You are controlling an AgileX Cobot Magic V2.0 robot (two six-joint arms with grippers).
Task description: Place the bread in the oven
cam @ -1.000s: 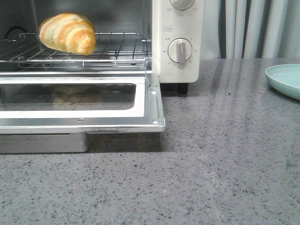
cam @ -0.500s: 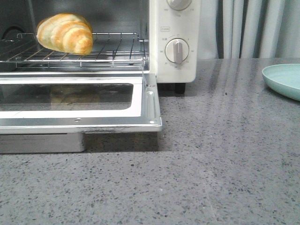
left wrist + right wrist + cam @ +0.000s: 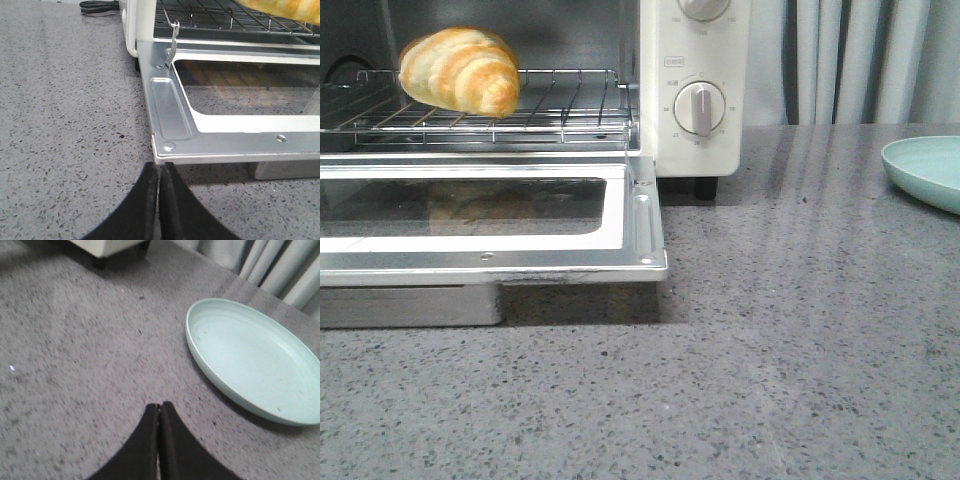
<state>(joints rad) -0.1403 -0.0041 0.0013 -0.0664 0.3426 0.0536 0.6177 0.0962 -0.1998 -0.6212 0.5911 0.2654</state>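
The golden-brown bread (image 3: 460, 70) lies on the wire rack (image 3: 560, 105) inside the cream-white oven (image 3: 695, 130), at the rack's left. The glass-windowed door (image 3: 638, 225) hangs open, flat over the counter. In the left wrist view a sliver of the bread (image 3: 280, 7) shows at the frame's edge above the rack. My left gripper (image 3: 158, 167) is shut and empty, its tips just in front of the door's near left corner (image 3: 167, 147). My right gripper (image 3: 159, 406) is shut and empty over the grey counter, beside the pale green plate (image 3: 250, 357). Neither gripper shows in the front view.
The pale green plate (image 3: 925, 170) sits empty at the right of the grey speckled counter (image 3: 800, 350). A metal tray (image 3: 415, 305) lies under the open door. Grey curtains (image 3: 860, 60) hang behind. A black cable (image 3: 97, 6) lies beside the oven's left side.
The front view shifted slightly sideways between one second ago and now. The bread has stayed on the rack and the door has stayed open.
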